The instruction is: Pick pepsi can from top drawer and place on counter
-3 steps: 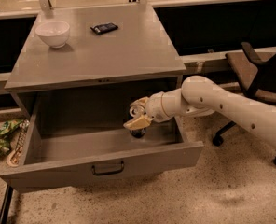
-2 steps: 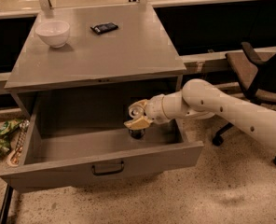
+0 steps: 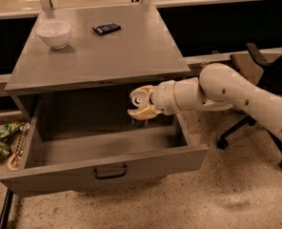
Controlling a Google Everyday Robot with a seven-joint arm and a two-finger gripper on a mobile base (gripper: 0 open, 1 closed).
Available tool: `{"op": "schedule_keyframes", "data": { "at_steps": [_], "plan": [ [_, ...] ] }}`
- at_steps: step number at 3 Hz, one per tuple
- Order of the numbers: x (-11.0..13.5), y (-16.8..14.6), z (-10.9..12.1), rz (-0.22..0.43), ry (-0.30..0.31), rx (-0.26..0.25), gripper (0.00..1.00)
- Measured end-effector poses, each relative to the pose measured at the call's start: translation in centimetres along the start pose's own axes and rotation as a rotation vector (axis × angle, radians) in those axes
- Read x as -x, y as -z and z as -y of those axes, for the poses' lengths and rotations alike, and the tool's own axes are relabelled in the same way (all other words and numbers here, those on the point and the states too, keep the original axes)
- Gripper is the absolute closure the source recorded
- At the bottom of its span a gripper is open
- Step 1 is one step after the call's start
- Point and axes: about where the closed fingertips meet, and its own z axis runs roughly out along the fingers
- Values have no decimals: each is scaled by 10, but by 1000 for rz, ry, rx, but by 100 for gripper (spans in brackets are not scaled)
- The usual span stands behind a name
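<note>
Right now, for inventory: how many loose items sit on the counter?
2: white bowl at the counter's back left, black packet right of it. The claw is in the top drawer, at the pepsi can.

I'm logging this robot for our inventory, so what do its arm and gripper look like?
The arm is a thick, smooth, off-white tube with rounded joints, a few small dark dots along its shell and no loose cables showing. It narrows to a ringed wrist and the gripper, over the open top drawer, with two stubby cream-tan fingers.
</note>
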Motion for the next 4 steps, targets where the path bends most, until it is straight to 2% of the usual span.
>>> {"op": "schedule_keyframes", "data": {
  "at_steps": [1, 2, 3, 4],
  "plan": [
    [58, 25, 6, 53, 70, 18, 100],
    [65, 29, 8, 60, 80, 24, 100],
    [92, 42, 17, 90, 129, 15, 100],
    [147, 82, 43, 106, 224, -11, 100]
  ]
}}
